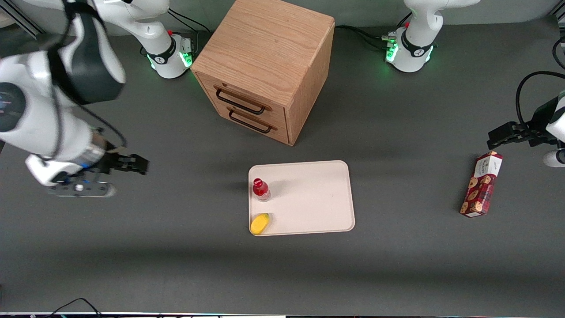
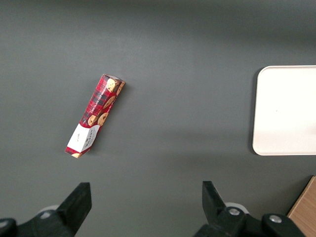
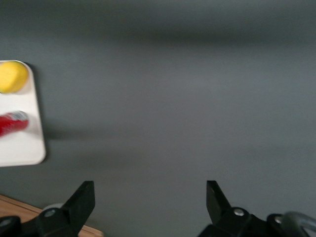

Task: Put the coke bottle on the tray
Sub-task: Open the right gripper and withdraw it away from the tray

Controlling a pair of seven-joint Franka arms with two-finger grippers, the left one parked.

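front view: coke bottle (image 1: 260, 189) on tray (image 1: 318, 198), seemingly upright, hand (image 1: 143, 165) well apart.

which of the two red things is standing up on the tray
The coke bottle, upright on the tray near the yellow object. The red cookie box lies on the table toward the parked arm's end. The gripper, fingers open, hangs off the tray.
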